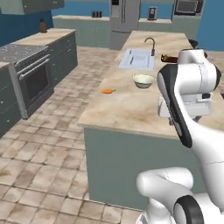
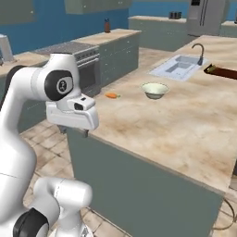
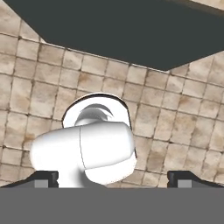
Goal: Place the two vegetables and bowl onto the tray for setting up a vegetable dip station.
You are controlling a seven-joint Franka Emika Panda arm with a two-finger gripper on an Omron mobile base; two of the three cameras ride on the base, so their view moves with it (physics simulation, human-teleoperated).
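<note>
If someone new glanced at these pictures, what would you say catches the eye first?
The white arm looms in front, its open pincer pointing down at the tiled floor. Beyond it, on the island counter, a pale bowl stands near the sink, with a small orange carrot lying apart towards the counter's left edge.

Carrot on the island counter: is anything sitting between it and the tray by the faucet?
The bowl stands roughly on the line from the carrot to the tray, apart from both. The sink basin lies off to the side. Otherwise the counter between them looks bare.
</note>
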